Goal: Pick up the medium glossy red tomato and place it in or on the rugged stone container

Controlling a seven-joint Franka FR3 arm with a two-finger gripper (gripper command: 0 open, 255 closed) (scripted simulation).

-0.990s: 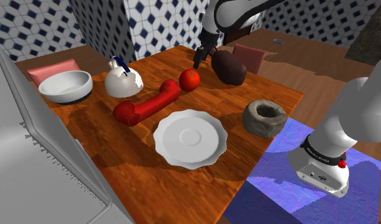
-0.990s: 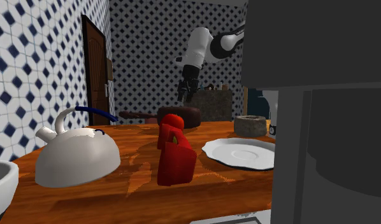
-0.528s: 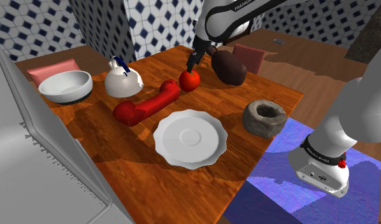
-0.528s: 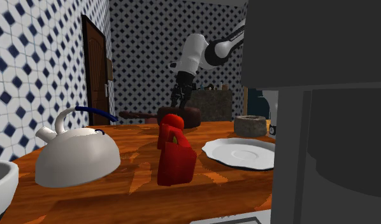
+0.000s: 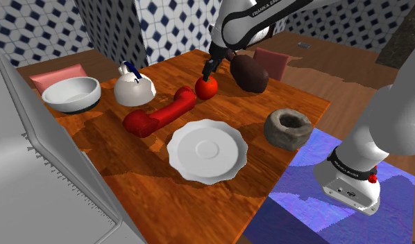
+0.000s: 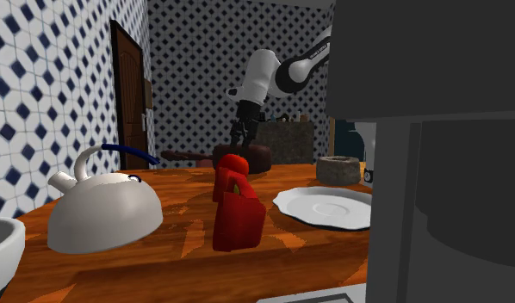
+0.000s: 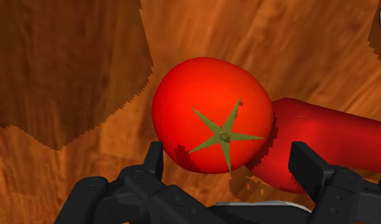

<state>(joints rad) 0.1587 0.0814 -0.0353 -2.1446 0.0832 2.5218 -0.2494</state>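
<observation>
Here's the gripper [image 7: 229, 159] hanging straight over the tomato [image 7: 211, 114], and the wrist view tells the whole story: the two black fingers [image 7: 152, 167] are spread wide, one on each side of the fruit, and as far as I can judge neither one touches it. The green stem star looks right back up at the camera, so the tomato sits upright on the wooden table [image 5: 130, 180], directly along the line of approach, perhaps a shade closer to one finger than the other. It's round, so no long axis to line up with. The catch is its neighbour: the red handset [image 7: 336, 137] lies tight against the tomato on one side, and the finger on that side looks set to come down right at that seam. In the shoulder view the gripper [image 5: 210, 69] hovers just above the tomato [image 5: 207, 86] at the far part of the table, with the handset [image 5: 159, 112] running away toward that view's lower left. The stone container [image 5: 288, 128] waits well apart, toward the lower right, beyond the white plate [image 5: 206, 150].
</observation>
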